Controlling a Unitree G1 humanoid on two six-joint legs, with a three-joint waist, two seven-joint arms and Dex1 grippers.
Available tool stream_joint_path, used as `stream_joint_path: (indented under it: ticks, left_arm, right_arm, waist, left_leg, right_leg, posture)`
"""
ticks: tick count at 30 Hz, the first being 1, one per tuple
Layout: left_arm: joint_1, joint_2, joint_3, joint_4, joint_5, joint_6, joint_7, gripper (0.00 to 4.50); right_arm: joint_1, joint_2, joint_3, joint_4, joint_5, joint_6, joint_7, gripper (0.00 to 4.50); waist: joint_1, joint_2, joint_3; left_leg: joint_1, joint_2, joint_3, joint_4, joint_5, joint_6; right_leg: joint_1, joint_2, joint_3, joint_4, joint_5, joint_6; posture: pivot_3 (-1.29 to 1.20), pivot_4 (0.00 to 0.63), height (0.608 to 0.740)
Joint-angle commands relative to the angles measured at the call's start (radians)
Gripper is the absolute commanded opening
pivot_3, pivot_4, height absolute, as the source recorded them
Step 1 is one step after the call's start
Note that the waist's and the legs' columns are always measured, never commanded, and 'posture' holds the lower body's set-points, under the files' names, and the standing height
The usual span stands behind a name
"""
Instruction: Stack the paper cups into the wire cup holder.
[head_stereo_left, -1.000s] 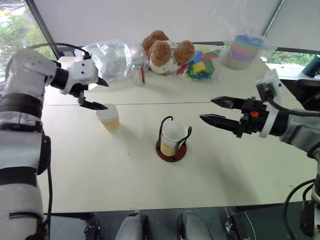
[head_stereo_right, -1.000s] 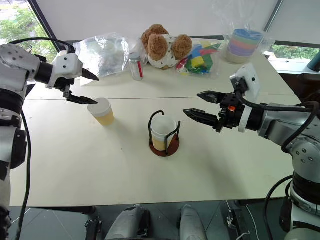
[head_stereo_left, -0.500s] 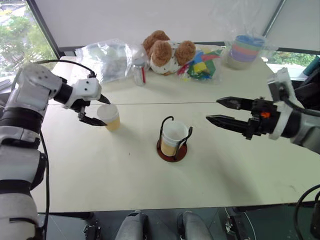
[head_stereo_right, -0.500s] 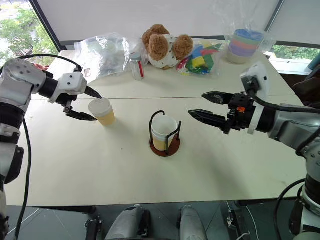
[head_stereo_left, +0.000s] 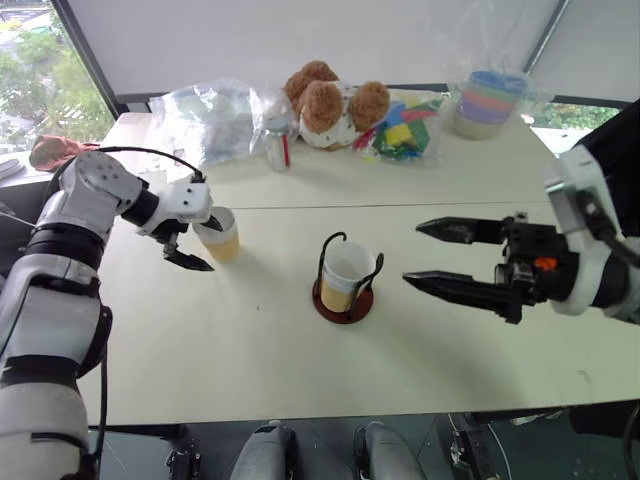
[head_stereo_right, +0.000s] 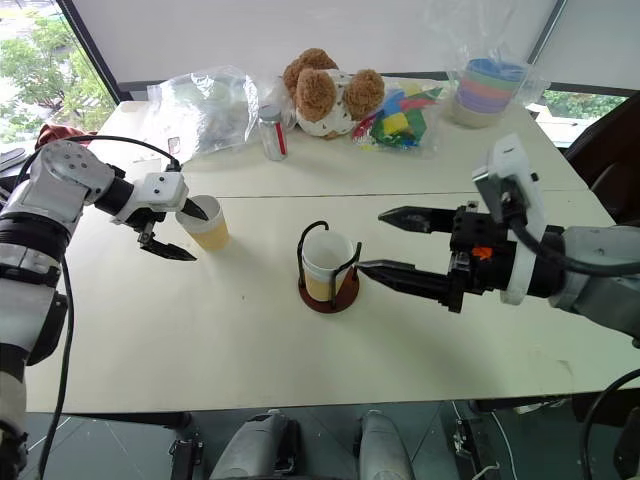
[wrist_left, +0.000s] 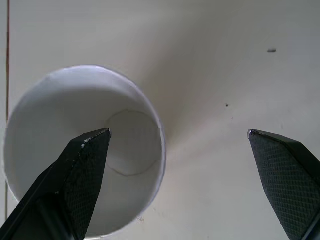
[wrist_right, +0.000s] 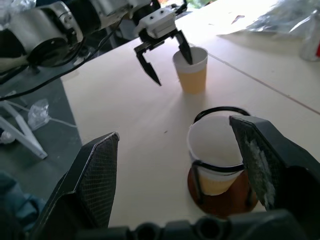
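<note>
— Two paper cups on the table (head_stereo_left: 250, 370), as far as I can count. One (head_stereo_left: 347, 275) sits upright inside the wire cup holder (head_stereo_left: 345, 290), near the middle of the table. Its white rim stands about level with the top of the black wire loops, and the dark red base shows under it.

— And the other?

— The loose cup (head_stereo_left: 219, 234) stands upright on the bare tabletop, to the left of the holder and a little farther back, well apart from it.

— Where is the left gripper (head_stereo_left: 203, 243)?

— Right at that loose cup. Its two black fingers are spread wide. In the left wrist view one finger (wrist_left: 82, 170) reaches over the cup's open mouth, inside the rim, and the other (wrist_left: 285, 172) hangs outside over the bare table. So the cup's near wall lies between the fingers, but they are not closed on it.

— The right gripper (head_stereo_right: 395, 243)?

— Fingers also wide apart and holding nothing. It hovers to the right of the holder, pointing left toward it. The nearer fingertip does not touch the wire.

— Anything else on the table?

— Along the far edge: a clear plastic bag (head_stereo_left: 210, 115), a small bottle (head_stereo_left: 276, 145), a brown teddy bear (head_stereo_left: 330, 102), a packet of coloured blocks (head_stereo_left: 405, 130) and a wrapped stack of pastel bowls (head_stereo_left: 487, 100).
</note>
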Motion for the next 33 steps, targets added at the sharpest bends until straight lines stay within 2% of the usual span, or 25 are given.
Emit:
stream_joint_path:
  ticks: [1,2,7,8,14,18,20,24,28,33]
  left_arm:
    - [-0.038,-0.007,0.024,0.017,0.024,-0.033,0.005,3.18]
    - [-0.041,-0.01,0.026,0.023,0.029,-0.04,0.006,2.8]
    - [-0.056,-0.023,0.041,0.031,0.041,-0.056,0.015,0.28]
    - [-0.06,-0.025,0.044,0.031,0.043,-0.058,0.019,0.05]
    - [-0.13,-0.044,0.051,0.009,0.043,-0.06,0.003,0.05]
    - [-0.26,-0.085,0.031,0.005,-0.017,-0.036,-0.004,0.05]
    - [-0.349,-0.127,0.018,-0.001,-0.094,0.011,-0.004,0.05]
    - [-0.455,-0.182,-0.084,-0.078,-0.324,0.132,-0.004,0.05]
    - [-0.477,-0.186,-0.211,-0.189,-0.553,0.225,-0.004,0.05]
    - [-0.466,-0.154,-0.357,-0.314,-0.752,0.277,-0.004,0.05]
  right_arm:
    - [0.017,-0.032,0.017,-0.023,0.022,-0.038,-0.024,3.88]
    - [0.023,-0.037,0.026,-0.027,0.016,-0.043,-0.026,3.88]
    - [0.041,-0.05,0.048,-0.026,0.015,-0.078,-0.037,3.88]
    - [0.044,-0.052,0.052,-0.025,0.013,-0.083,-0.038,3.88]
    - [0.063,-0.067,0.078,-0.026,-0.004,-0.103,-0.036,3.88]
    - [0.066,-0.102,0.068,-0.014,-0.029,-0.105,-0.019,3.88]
    - [0.068,-0.129,0.048,0.002,-0.048,-0.103,0.001,3.88]
    - [0.078,-0.187,0.008,0.028,-0.11,-0.099,0.046,3.88]
    - [0.108,-0.24,-0.072,0.027,-0.142,-0.07,0.07,3.88]
    - [0.16,-0.242,-0.152,-0.004,-0.112,-0.042,0.045,3.88]
  waist:
    - [0.0,-0.001,-0.001]
    - [0.0,-0.001,-0.001]
    - [-0.001,-0.001,-0.001]
    - [-0.001,-0.001,-0.001]
    - [0.002,-0.002,0.0]
    - [0.002,-0.002,0.0]
    - [0.004,-0.003,0.0]
    - [0.0,-0.003,0.0]
    - [-0.007,-0.001,0.0]
    - [-0.008,-0.001,0.0]
  left_leg:
    - [0.0,0.0,0.0,0.0,0.0,0.0]
    - [0.0,0.0,0.0,0.0,0.0,0.0]
    - [0.0,0.0,0.0,0.0,0.0,0.0]
    - [0.0,0.0,0.0,0.0,0.0,0.0]
    - [-0.001,0.0,0.0,0.0,0.0,0.0]
    - [-0.001,0.0,-0.001,0.001,0.0,0.0]
    - [-0.002,0.0,-0.002,0.001,0.0,0.0]
    - [-0.004,-0.001,-0.003,0.001,-0.001,0.002]
    - [-0.003,-0.001,-0.002,0.0,-0.001,0.002]
    - [-0.002,0.001,-0.003,0.0,-0.001,0.001]
  right_leg:
    - [0.0,0.0,0.0,0.0,0.0,0.0]
    - [0.0,0.0,0.0,0.0,0.0,0.0]
    - [0.0,0.0,0.0,0.0,0.0,0.0]
    - [0.0,0.0,0.0,0.0,0.0,0.0]
    - [0.0,0.0,0.0,0.0,0.0,0.0]
    - [0.0,0.0,-0.001,0.0,0.0,0.0]
    - [0.0,0.0,-0.001,0.0,0.0,0.0]
    - [-0.001,0.0,-0.001,-0.002,0.0,0.0]
    - [-0.001,0.0,-0.001,-0.001,0.0,0.001]
    - [-0.002,0.001,0.001,-0.001,-0.001,0.001]
  posture:
    - [0.0,0.15,0.74]
    - [0.0,0.15,0.74]
    - [0.0,0.15,0.74]
    - [0.0,0.15,0.74]
    - [0.0,0.15,0.74]
    - [0.0,0.15,0.74]
    - [0.0,0.15,0.74]
    - [0.0,0.15,0.74]
    - [0.0,0.15,0.74]
    - [0.0,0.15,0.74]
